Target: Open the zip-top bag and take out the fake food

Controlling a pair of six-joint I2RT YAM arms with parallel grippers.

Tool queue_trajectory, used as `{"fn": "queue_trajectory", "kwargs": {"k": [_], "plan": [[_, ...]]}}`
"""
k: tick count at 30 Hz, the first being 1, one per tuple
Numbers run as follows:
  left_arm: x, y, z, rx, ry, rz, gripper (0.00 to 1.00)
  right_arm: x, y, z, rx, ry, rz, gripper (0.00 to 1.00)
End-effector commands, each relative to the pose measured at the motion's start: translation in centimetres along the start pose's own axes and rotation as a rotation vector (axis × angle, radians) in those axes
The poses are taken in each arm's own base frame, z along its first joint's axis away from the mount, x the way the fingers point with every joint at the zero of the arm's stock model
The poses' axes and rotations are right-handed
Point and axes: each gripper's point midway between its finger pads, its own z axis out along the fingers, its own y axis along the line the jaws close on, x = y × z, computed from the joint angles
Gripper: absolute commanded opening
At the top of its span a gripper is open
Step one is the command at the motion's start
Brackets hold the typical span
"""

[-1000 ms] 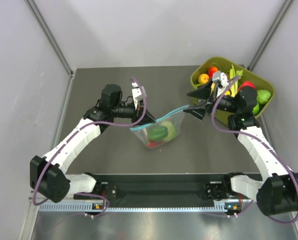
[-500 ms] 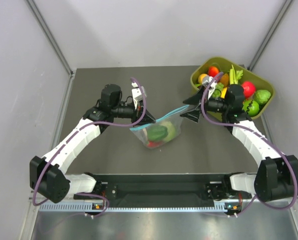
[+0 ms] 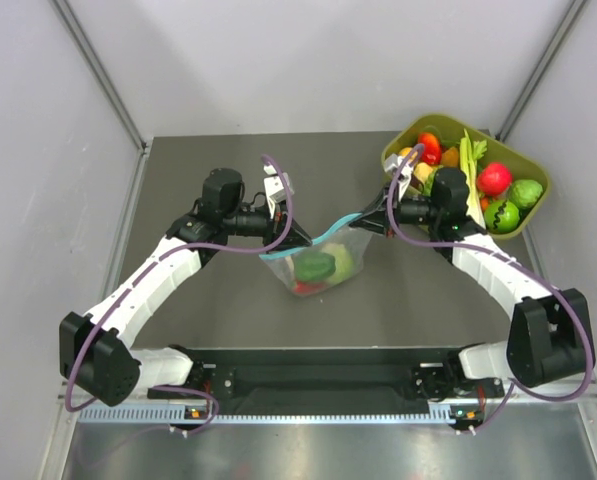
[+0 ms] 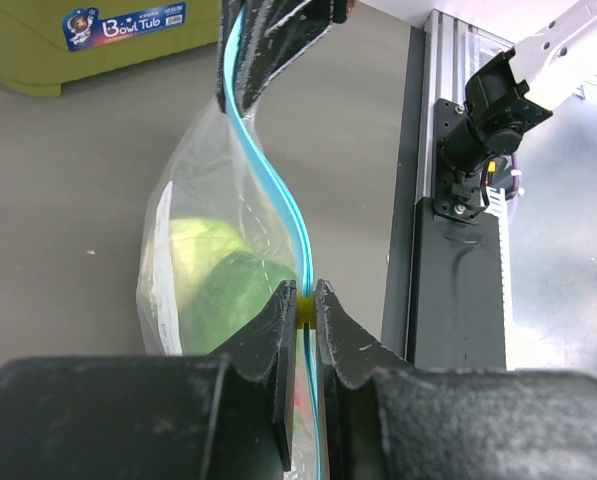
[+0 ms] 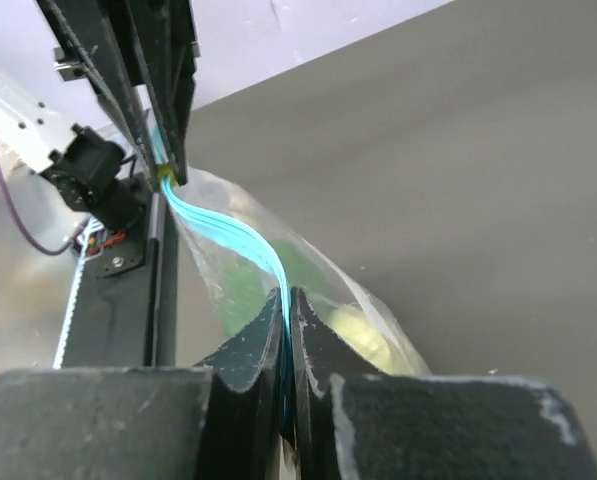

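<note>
Left tool (image 4: 305, 292) on zip-top bag (image 4: 193, 235): yellowish slider (image 4: 305, 313), perhaps, wrist-only.

Inside the zip-top bag (image 3: 354, 241), the chili (image 3: 305, 288) shows only as a red sliver under the bell pepper (image 3: 318, 265). One end of the bag's zip strip (image 4: 271, 178) sticks out past the left gripper (image 4: 305, 305) and the other vanishes inside the right gripper (image 5: 286, 302). Beyond the bag, the tub (image 4: 108, 45) runs off the left wrist view's top
</note>
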Motion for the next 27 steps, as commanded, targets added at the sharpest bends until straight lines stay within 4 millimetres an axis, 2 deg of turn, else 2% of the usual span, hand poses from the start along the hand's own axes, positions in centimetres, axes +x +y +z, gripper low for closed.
{"fn": "queue_trajectory", "kwargs": {"k": [1, 3, 6, 9, 21, 27], "plan": [[-2.6, -0.8, -0.5, 0.01, -0.05, 0.085, 0.0, -3.0, -0.4, 0.8, 0.015, -0.053, -0.119, 0.0], [-2.5, -0.7, -0.5, 0.01, -0.05, 0.085, 0.0, -3.2, -1.4, 0.9, 0.063, -0.076, -0.1, 0.0], [-2.2, -0.4, -0.4, -0.003, -0.041, 0.081, 0.0, -4.5, -3.8, 0.9, 0.189, -0.15, -0.104, 0.0], [-2.2, -0.4, -0.4, -0.002, -0.04, 0.082, 0.0, -6.0, -5.0, 0.8, 0.25, -0.2, -0.119, 0.0], [-2.7, -0.6, -0.8, -0.02, -0.05, 0.101, 0.0, -10.0, -8.3, 0.8, 0.368, -0.273, -0.161, 0.0], [-2.8, -0.7, -0.9, -0.025, -0.052, 0.109, 0.0, -10.8, -9.8, 0.9, 0.418, -0.294, -0.16, 0.0]]}}
